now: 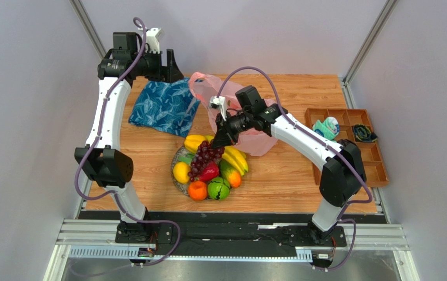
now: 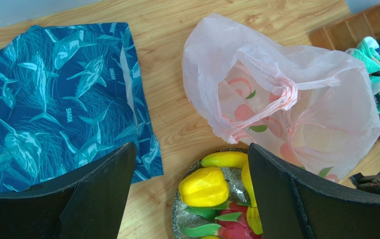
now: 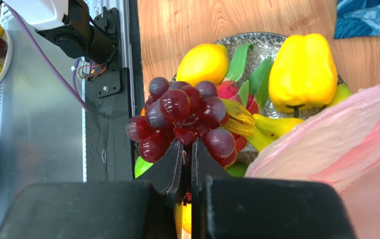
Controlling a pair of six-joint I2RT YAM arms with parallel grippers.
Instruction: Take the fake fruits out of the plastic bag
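The pink plastic bag lies crumpled on the table behind the speckled plate; it also shows in the left wrist view and the right wrist view. My right gripper is shut on the purple grapes and holds them just over the plate. On the plate lie a lemon, an orange, a green melon, bananas, a mango, a dragon fruit and a yellow fruit. My left gripper is open and empty, high at the back left.
A blue shark-patterned cloth lies left of the bag. A wooden compartment tray at the right edge holds rolled bundles. The plate sits near the table's front middle.
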